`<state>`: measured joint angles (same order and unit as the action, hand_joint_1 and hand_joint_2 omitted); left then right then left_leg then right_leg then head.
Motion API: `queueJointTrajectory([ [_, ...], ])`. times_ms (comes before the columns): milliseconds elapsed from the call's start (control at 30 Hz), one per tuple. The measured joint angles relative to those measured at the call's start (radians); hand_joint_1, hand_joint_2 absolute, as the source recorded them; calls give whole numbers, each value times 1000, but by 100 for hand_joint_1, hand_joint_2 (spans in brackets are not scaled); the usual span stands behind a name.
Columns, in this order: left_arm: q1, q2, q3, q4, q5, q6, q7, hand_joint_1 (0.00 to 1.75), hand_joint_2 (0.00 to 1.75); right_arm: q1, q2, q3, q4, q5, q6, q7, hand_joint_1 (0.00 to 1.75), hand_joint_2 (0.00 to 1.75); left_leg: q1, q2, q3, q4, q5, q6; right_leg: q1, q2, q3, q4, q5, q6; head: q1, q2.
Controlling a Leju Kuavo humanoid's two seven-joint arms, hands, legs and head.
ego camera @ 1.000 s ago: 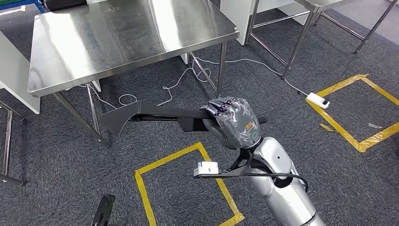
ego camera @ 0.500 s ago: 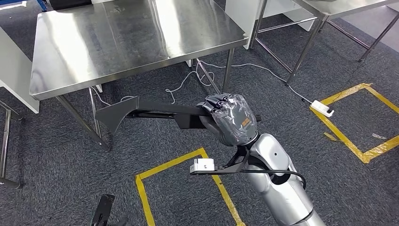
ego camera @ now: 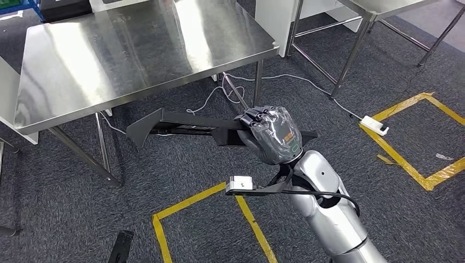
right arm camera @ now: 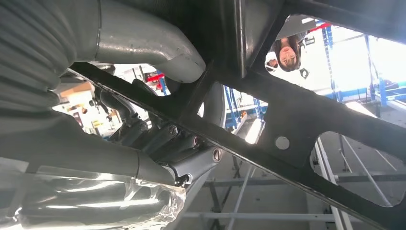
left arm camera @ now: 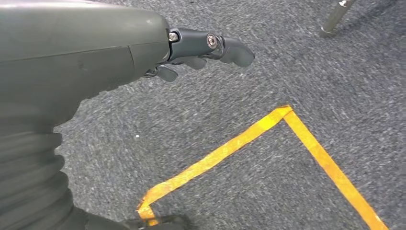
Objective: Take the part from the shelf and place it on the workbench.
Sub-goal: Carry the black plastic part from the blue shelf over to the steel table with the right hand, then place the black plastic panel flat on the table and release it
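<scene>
The right hand (ego camera: 272,135) has carried the part (ego camera: 181,124) closer to the workbench (ego camera: 109,60).

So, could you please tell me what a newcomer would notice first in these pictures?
The long black part stands out, gripped by the right hand and held level above the grey carpet. Just beyond it stands the shiny steel workbench, and yellow tape squares mark the floor.

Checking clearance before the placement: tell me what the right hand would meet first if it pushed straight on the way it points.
Probably the steel workbench: the right hand holds the black part pointing toward its near edge. Heights are unclear.
</scene>
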<state>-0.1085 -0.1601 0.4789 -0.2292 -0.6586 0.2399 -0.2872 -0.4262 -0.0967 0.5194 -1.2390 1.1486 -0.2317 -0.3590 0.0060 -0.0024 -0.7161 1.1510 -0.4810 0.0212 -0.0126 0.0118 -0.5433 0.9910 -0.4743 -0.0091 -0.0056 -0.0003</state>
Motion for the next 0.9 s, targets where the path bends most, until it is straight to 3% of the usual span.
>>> queueJointTrajectory([
  [67,0,1,1,1,0,0,-1,0,175,-1,1,1,2,0,0,1,166,175,-10,-2,40,-114,77,22,4,2,20,-4,-15,5,2,0],
  [100,0,2,1,1,-1,0,-1,0,175,-1,1,2,3,0,-1,1,166,175,-16,-3,50,-141,89,31,4,3,26,-8,-19,9,2,0],
  [167,-1,2,1,1,-2,0,-2,0,175,-2,2,3,4,1,-1,2,166,175,-22,-5,65,-159,85,45,8,4,35,-6,-16,24,1,0],
  [233,-1,1,2,1,-5,-2,0,0,175,-3,1,4,5,1,-2,4,166,175,-18,-4,92,-172,89,56,13,2,27,28,-23,30,2,0],
  [267,-3,0,2,1,-7,-3,1,0,175,-5,0,3,5,1,-2,6,166,175,-15,-3,105,-175,88,59,13,1,7,65,-36,27,4,0],
  [333,-5,-1,3,1,-10,-5,4,0,175,-7,-2,3,6,0,-2,9,166,175,-14,-4,116,-177,81,63,10,0,-68,188,-76,24,7,0],
  [400,-5,-2,3,2,-11,-6,5,0,175,-7,-6,1,10,0,-2,10,166,175,-14,-6,125,-177,69,61,5,0,-147,283,-109,31,8,0],
  [433,-4,-2,4,2,-12,-6,6,0,175,-7,-8,0,12,0,-2,10,166,175,-14,-7,132,-176,62,59,3,-1,-163,283,-102,42,10,0],
  [467,-4,-3,4,2,-12,-6,6,0,175,-8,-9,-1,15,0,-2,10,166,175,-14,-9,141,-176,55,55,1,-1,-159,245,-76,57,10,0],
  [533,-4,-4,4,2,-12,-6,6,0,175,-9,-10,-2,19,6,-6,11,166,175,-14,-12,161,-175,39,47,-3,-6,-117,101,13,83,11,0],
  [567,-4,-4,5,3,-12,-6,6,0,175,-10,-10,-3,21,11,-9,13,166,175,-16,-13,167,-174,31,41,-4,-9,-98,42,39,80,12,0],
  [600,-4,-5,5,3,-13,-6,7,0,175,-10,-10,-3,23,17,-13,16,166,175,-17,-14,169,-174,24,35,-3,-11,-84,6,58,68,12,0],
  [667,-4,-5,5,4,-13,-6,8,0,175,-11,-10,-3,26,23,-18,19,166,175,-19,-14,170,-169,16,24,-3,-11,-74,-8,59,36,11,0],
  [733,-4,-5,5,4,-14,-6,8,0,175,-12,-7,-4,26,21,-23,20,166,175,-16,-11,167,-146,5,13,-10,-10,-57,-13,62,19,10,0],
  [800,-6,-5,5,4,-14,-5,8,0,175,-14,-2,-5,26,7,-27,18,166,175,-10,-7,121,-58,-27,0,-14,-10,-39,-17,54,6,7,0],
  [900,-4,-6,5,4,-15,-5,8,0,175,-13,2,-6,27,-7,-27,12,166,175,2,-5,2,122,-89,-15,-13,-9,-23,-17,36,-1,4,0],
])
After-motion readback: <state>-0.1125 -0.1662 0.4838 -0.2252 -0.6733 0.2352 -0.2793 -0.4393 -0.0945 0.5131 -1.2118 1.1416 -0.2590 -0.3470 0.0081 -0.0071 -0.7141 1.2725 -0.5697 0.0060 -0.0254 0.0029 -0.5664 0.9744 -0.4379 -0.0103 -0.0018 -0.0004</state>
